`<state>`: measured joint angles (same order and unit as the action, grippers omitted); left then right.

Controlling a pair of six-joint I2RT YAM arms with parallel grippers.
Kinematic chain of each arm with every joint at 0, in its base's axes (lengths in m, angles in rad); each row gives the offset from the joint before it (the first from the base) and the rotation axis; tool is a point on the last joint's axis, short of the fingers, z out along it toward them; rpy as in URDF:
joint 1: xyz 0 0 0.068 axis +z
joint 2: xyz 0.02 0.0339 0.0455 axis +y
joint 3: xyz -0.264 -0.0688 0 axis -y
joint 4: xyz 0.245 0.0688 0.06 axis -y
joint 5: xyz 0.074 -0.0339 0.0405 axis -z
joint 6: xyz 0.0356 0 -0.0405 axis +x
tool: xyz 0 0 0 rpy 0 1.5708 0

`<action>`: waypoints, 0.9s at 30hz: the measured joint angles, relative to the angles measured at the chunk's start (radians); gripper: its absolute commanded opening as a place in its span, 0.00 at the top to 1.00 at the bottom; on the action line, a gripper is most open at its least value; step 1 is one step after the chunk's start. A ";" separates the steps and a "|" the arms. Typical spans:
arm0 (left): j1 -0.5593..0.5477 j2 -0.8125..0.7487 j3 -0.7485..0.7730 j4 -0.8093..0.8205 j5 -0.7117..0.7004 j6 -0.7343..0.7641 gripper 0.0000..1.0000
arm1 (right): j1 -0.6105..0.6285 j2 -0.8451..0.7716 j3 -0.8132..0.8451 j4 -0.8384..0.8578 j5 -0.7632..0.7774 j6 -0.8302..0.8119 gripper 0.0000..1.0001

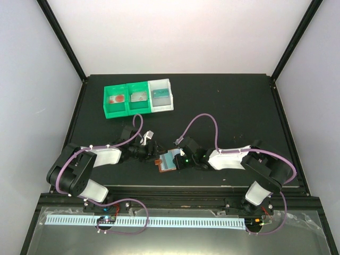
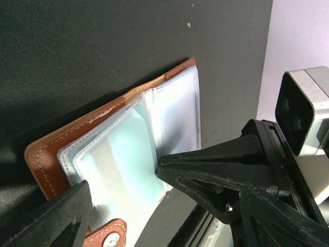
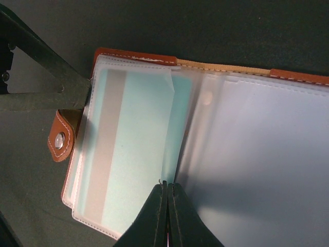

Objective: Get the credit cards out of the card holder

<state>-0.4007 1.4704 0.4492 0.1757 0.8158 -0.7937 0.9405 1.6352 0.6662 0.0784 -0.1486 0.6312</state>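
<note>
A black table (image 1: 228,106) fills the floor of a white-walled enclosure, and the card holder (image 1: 166,162) lies on it opened flat, between the two arms. Beyond the holder, on its far side, stands a row of green and white bins (image 1: 138,98); what sits in them is too small to make out.

The right gripper (image 3: 166,193) is pinched shut at the holder's middle, and what it appears to pinch is the edge of a light blue card (image 3: 133,134). That card lies mostly inside a clear pocket on the holder's tab side. The edge nearest the holder's spine seems to have slipped a little past the pocket mouth.

The left gripper (image 2: 123,180) is spread wide. One of its fingers rests against the holder's outer edge just above the snap tab (image 3: 60,139), which looks like bracing rather than grasping.

By my reading the task is at an early stage: the holder is open and one card is gripped, but no card shows fully free beside the holder. Whether the other pockets hold cards cannot be told, since their faces look pale and blank. Drawing this card clear and checking the other pockets are left.
</note>
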 measured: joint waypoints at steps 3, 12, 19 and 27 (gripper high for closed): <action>-0.001 0.002 0.000 0.006 0.000 0.000 0.19 | 0.000 0.000 0.000 0.000 0.000 0.000 0.99; -0.008 0.002 0.000 -0.002 -0.007 0.000 0.19 | 0.000 0.000 0.000 0.000 0.000 0.000 0.99; -0.014 0.002 0.000 -0.005 -0.014 0.000 0.19 | 0.000 0.000 0.000 0.000 0.000 0.000 0.99; -0.021 0.002 0.000 -0.012 -0.027 0.000 0.19 | 0.000 0.000 0.000 0.000 0.000 0.000 0.99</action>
<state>-0.4217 1.4727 0.4492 0.1635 0.7883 -0.7933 0.9405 1.6352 0.6662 0.0784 -0.1482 0.6315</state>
